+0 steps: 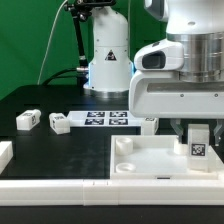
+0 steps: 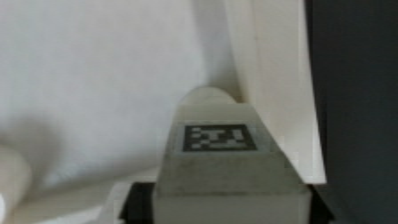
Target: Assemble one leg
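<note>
My gripper (image 1: 197, 132) is shut on a leg (image 1: 198, 147), a stubby white block with a black-and-white tag, and holds it upright over the near right part of the large white panel (image 1: 135, 160). In the wrist view the leg (image 2: 219, 150) fills the space between my dark fingers (image 2: 148, 202), with the panel (image 2: 107, 90) behind it. I cannot tell whether the leg touches the panel. Two more legs (image 1: 28, 120) (image 1: 58, 122) lie on the black table at the exterior view's left. Another white block (image 1: 148, 123) shows by the panel's far edge.
The marker board (image 1: 105, 119) lies on the table behind the panel. A white ledge (image 1: 60, 187) runs along the front, with a white part (image 1: 4, 155) at the exterior view's left edge. The robot base (image 1: 107, 60) stands at the back.
</note>
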Robot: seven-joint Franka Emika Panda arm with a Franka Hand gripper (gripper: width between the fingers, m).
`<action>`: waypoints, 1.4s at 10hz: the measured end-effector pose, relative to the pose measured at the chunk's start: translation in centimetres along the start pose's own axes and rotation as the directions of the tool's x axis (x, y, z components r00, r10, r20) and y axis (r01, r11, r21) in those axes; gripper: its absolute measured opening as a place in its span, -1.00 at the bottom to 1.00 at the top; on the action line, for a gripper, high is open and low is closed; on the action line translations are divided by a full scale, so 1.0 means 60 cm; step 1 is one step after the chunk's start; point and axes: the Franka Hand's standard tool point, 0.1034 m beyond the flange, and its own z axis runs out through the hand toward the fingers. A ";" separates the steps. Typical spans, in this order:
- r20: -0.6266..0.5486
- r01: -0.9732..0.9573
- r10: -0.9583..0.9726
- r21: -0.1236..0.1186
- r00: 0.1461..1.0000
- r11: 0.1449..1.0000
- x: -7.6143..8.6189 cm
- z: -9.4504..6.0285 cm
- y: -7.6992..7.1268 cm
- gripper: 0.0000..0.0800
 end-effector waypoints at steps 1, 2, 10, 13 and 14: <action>0.000 -0.126 0.126 0.002 0.992 0.992 -0.001 0.001 0.001 -0.27; 0.003 -0.232 0.232 0.011 0.973 0.973 0.000 0.002 0.001 -0.27; 0.038 -0.682 0.682 0.007 0.731 0.731 0.003 0.000 0.000 -0.02; 0.035 -0.627 0.627 0.011 0.778 0.779 0.001 0.000 -0.004 0.56; 0.035 -0.527 0.526 0.012 0.850 0.850 0.000 0.001 -0.005 0.61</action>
